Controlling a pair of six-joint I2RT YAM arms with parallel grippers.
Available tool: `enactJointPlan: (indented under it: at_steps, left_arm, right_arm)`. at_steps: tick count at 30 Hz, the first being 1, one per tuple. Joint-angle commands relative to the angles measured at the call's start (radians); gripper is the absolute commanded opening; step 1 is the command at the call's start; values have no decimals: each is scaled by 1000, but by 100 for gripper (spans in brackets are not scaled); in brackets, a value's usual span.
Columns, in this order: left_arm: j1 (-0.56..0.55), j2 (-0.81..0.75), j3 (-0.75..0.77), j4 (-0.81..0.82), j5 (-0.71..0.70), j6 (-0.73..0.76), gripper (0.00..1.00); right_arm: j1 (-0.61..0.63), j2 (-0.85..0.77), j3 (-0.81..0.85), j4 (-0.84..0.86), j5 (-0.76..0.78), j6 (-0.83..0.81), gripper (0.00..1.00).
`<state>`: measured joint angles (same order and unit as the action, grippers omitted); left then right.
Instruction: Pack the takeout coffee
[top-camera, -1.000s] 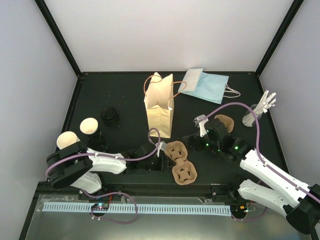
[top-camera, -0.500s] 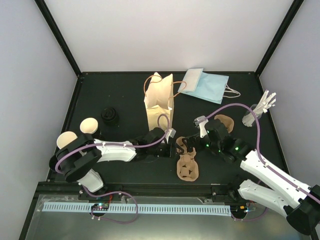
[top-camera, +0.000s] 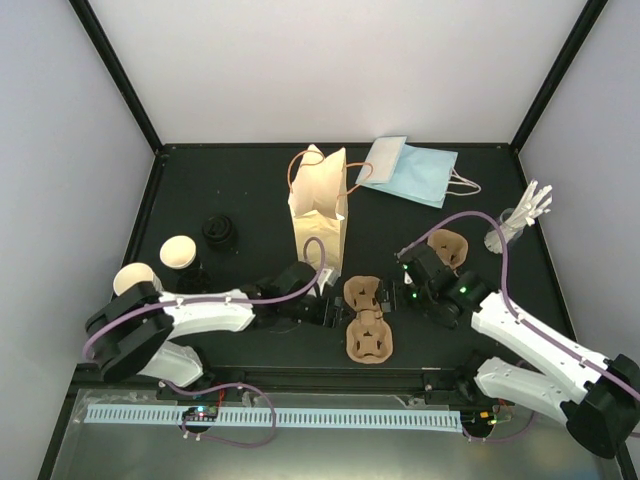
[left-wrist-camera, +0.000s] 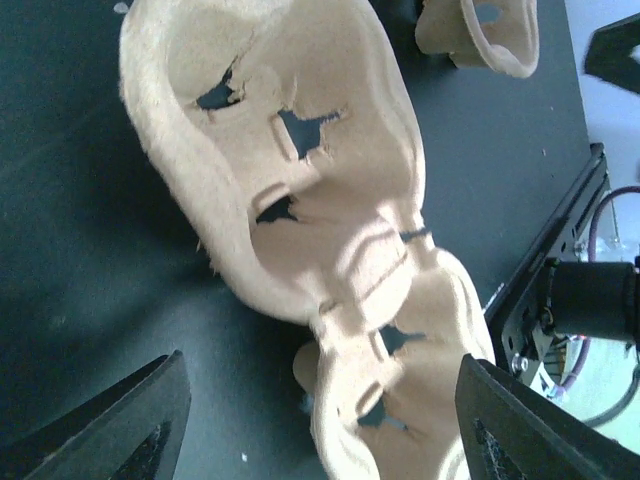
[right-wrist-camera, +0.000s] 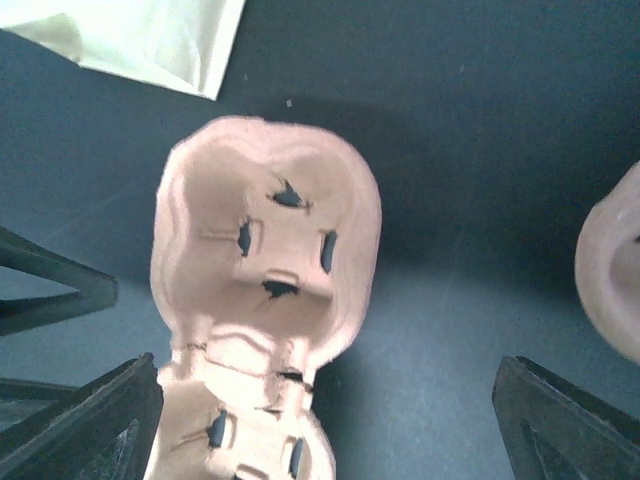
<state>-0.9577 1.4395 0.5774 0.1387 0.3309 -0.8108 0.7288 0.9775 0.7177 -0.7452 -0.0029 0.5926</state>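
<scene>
The takeout coffee is out of view. A brown pulp cup carrier (top-camera: 365, 318) lies flat on the black table in front of the tan paper bag (top-camera: 318, 205). My left gripper (top-camera: 335, 308) is just left of the carrier, open; in the left wrist view the carrier (left-wrist-camera: 300, 200) lies loose between and beyond the spread fingers (left-wrist-camera: 120, 430) of the gripper (left-wrist-camera: 320, 430). My right gripper (top-camera: 400, 285) hangs open to the carrier's right; its wrist view looks down on the carrier (right-wrist-camera: 265, 260) with the gripper (right-wrist-camera: 325, 420) held wide above it.
A second pulp carrier (top-camera: 450, 245) sits behind the right gripper. Lidless cream cups (top-camera: 180, 252) and a stack of black lids (top-camera: 218, 232) stand at the left. A blue bag (top-camera: 410, 168) lies at the back, a clear glass of white sticks (top-camera: 520, 215) at the right.
The left gripper tipped the carrier up, then laid it flat, opened and let it go. The right gripper shifted a little nearer and lower.
</scene>
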Motion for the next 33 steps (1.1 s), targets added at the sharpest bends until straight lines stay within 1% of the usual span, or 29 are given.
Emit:
enactJointPlan:
  at_steps: [1, 5, 9, 12, 14, 19, 22, 23, 25, 28, 33]
  left_arm:
    - [-7, -102, -40, -64, 19, 27, 77]
    - [-7, -199, -77, -117, 4, 38, 86]
    - [-6, -284, -97, -180, -27, 50, 92]
    - [1, -316, -105, -219, -39, 56, 92]
    - [6, -330, -113, -231, -34, 52, 92]
    - [17, -367, -137, -258, -35, 42, 92]
    - [26, -395, -156, -278, -38, 40, 92]
    - [29, -407, -164, -283, -38, 38, 91]
    - [32, -435, -179, -297, -39, 36, 91]
    - [34, -477, -189, -334, -45, 38, 91]
    - [34, -519, -189, -401, -60, 53, 91]
  right_arm:
    - [4, -32, -59, -28, -76, 75, 93]
    - [15, -52, -126, 44, -171, 104, 93]
    - [56, -41, -180, 123, -222, 137, 93]
    - [96, -9, -205, 198, -252, 172, 91]
    - [146, 18, -206, 247, -264, 204, 91]
    - [277, 110, -181, 407, -288, 300, 90]
    - [327, 159, -166, 512, -298, 351, 90]
    - [332, 167, -158, 522, -297, 354, 90]
    - [333, 170, -133, 470, -265, 322, 91]
    - [333, 152, -96, 346, -184, 242, 92]
    - [333, 80, -64, 164, -55, 105, 92]
